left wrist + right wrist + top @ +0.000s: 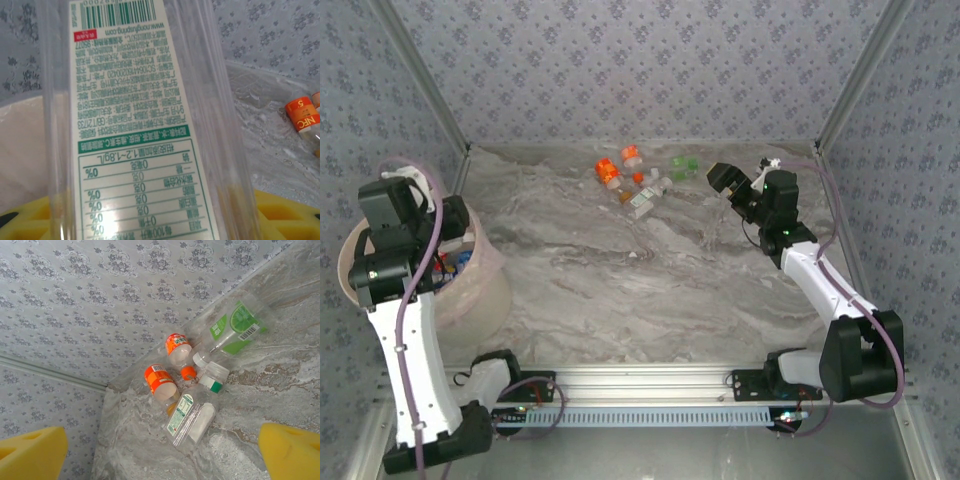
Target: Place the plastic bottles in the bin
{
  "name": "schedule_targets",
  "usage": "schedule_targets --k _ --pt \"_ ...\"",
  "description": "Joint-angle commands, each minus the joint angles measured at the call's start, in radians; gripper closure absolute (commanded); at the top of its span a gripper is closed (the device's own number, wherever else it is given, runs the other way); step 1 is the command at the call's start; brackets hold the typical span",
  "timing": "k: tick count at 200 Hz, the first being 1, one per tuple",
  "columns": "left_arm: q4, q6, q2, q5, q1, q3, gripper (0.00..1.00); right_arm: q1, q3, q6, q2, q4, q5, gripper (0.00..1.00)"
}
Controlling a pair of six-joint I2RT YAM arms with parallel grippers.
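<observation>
Close-up clear bottle (135, 125) runs off top and bottom edges, left arm (405, 330) hides most of bin (482, 290), orange-label bottle (302, 116) cut by right edge, far bottle pile (640, 182) too small to count.

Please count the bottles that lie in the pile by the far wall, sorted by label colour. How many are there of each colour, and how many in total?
Orange-label bottles: 2
Lime-green-label bottle: 1
White-and-green-label bottles: 2
Total: 5
</observation>
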Motion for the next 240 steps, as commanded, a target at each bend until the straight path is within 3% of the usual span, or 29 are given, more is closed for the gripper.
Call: schedule_targets --k 1,39,63,73,138,202,221,240 --pt "-0.013 0.093 -0.008 0.116 0.060 -0.045 0.45 -0.007 0.008 0.007 0.007 0.013 -0.013 0.00" --pt "0.027 0.163 -0.035 0.126 0.065 -0.123 0.37 -0.013 0.013 0.002 0.008 0.006 -0.010 0.00" --pt "0.020 0.161 -0.047 0.100 0.065 -0.108 0.09 -0.019 0.021 -0.003 0.013 0.002 -0.018 0.00" --pt "0.015 0.158 -0.053 0.096 0.065 -0.095 0.03 -0.021 0.022 -0.003 0.014 0.000 -0.019 0.00" --pt "0.016 0.044 -0.019 0.202 0.068 -0.028 0.02 -0.032 -0.014 -0.003 0.013 0.000 -0.022 0.00" --pt "0.052 -0.158 0.019 0.305 0.061 0.003 0.02 -0.044 -0.017 -0.013 0.008 -0.040 -0.015 0.00" --pt "0.076 -0.222 0.017 0.287 0.005 0.005 0.02 -0.044 -0.015 -0.015 0.003 -0.062 0.012 0.00" --pt "0.096 -0.252 0.011 0.182 -0.114 0.021 0.02 -0.044 -0.009 -0.028 -0.001 -0.094 0.054 0.00"
